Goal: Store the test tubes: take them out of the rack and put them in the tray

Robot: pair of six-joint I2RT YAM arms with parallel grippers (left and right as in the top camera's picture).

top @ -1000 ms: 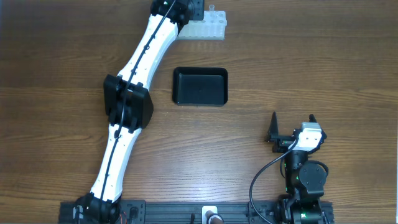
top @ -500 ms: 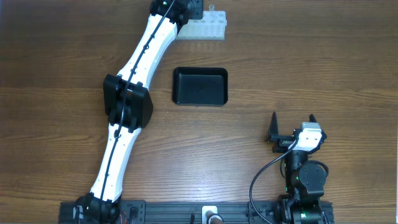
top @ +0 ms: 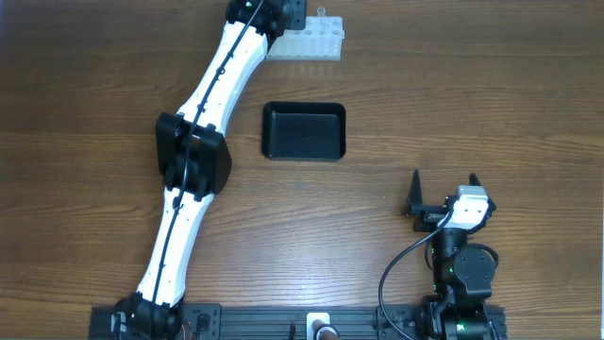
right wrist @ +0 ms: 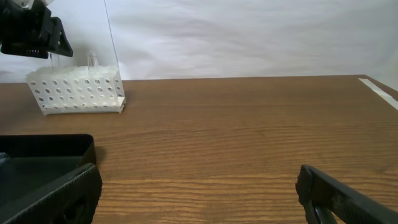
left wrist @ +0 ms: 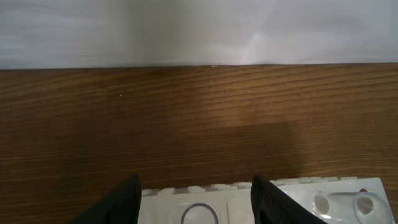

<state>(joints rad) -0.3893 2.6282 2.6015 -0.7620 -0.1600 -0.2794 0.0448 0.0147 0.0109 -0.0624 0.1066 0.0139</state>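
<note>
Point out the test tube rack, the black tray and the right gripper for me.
test tube rack [top: 316, 43], top view, on its white top face.
black tray [top: 304, 132], top view, on its bare floor.
right gripper [top: 444, 181], top view, midway between its spread fingertips.

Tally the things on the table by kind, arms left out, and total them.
Rack: 1
Tray: 1
Test tube: 1 standing plainly in the rack. A ring between the open fingers of the left gripper could be a second tube's rim, but I cannot tell.
Total: 3, perhaps 4
</note>
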